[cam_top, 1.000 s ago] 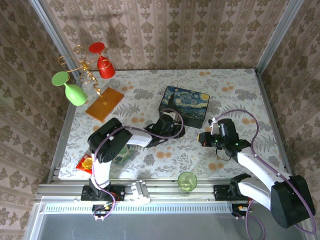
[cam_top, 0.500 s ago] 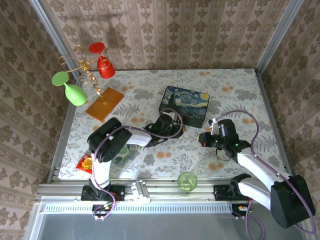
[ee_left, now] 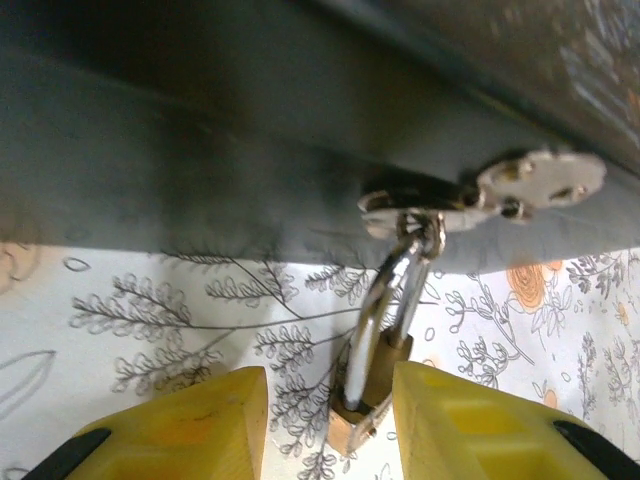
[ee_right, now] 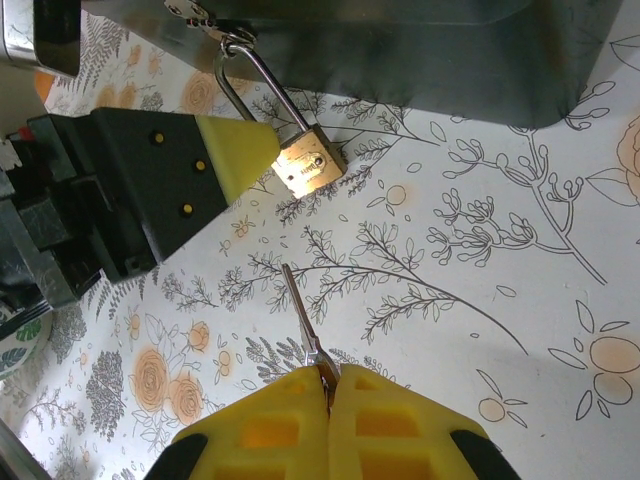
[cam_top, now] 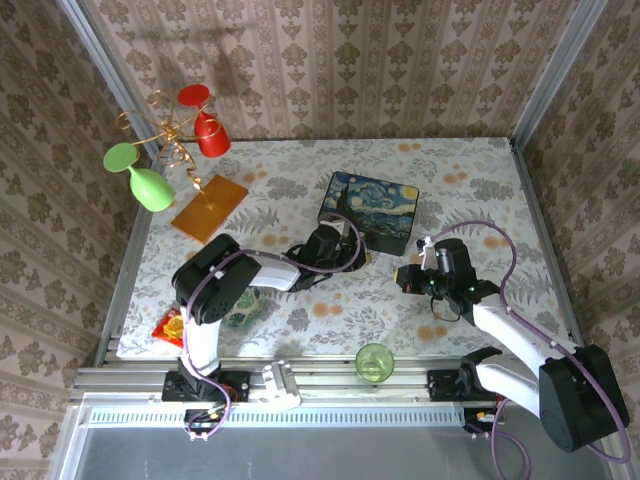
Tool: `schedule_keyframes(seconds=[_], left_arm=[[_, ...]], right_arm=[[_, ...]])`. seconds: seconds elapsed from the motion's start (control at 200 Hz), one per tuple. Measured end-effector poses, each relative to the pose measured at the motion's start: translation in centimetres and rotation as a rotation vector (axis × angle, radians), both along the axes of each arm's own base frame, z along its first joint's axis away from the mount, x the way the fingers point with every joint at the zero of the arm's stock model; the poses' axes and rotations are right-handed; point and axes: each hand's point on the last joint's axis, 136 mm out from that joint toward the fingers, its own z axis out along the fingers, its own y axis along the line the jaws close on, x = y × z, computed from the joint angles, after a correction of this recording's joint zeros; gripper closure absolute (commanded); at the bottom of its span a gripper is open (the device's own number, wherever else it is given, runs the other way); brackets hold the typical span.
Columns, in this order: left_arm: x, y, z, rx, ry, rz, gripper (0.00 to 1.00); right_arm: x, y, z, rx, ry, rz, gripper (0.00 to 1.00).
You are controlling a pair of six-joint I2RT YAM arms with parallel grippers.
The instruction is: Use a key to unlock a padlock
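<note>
Your right gripper (ee_right: 328, 388) is pinched tight on the key (ee_right: 300, 315), its tip near the padlock (ee_right: 312, 166); that hangs from the hasp (ee_left: 480, 195) of the starry box (cam_top: 372, 208), between your left gripper (ee_left: 330, 425) and its parted fingers.

The padlock (ee_right: 310, 165) is tiny, with a brass-gold body and a thin silver shackle (ee_right: 268, 82). It hangs by the shackle from the silver latch (ee_left: 480, 195) on the dark box (ee_right: 400, 50) front, tilted, its body low over the table (ee_right: 480, 250). The body sits between the 2 parted yellow fingers of the left tool (ee_left: 328, 395), 1 finger touching it. Its end face, with a small round keyhole, is turned towards the key. The key (ee_right: 300, 315) is a thin silver blade seen edge-on, pinched in the right tool (ee_right: 328, 385), its tip aimed at the padlock but apart from it.
</note>
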Motion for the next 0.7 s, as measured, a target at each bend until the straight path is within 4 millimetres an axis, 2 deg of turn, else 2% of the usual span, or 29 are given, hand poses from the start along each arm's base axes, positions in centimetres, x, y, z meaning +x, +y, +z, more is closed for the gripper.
schedule_keyframes(seconds=[0.13, 0.33, 0.485, 0.7], left_arm=[[0.7, 0.3, 0.3, -0.01, -0.015, 0.007, 0.68], [0.9, -0.2, 1.2, -0.036, -0.045, -0.007, 0.64], [1.1, -0.8, 1.7, -0.055, -0.054, -0.022, 0.74], [1.1, -1.0, 1.9, -0.06, -0.054, -0.026, 0.74]], right_arm=[[0.0, 0.0, 0.0, -0.001, 0.001, 0.0, 1.0], [0.0, 0.0, 0.0, -0.001, 0.001, 0.0, 1.0], [0.0, 0.0, 0.0, -0.001, 0.001, 0.0, 1.0], [0.0, 0.0, 0.0, -0.001, 0.001, 0.0, 1.0]])
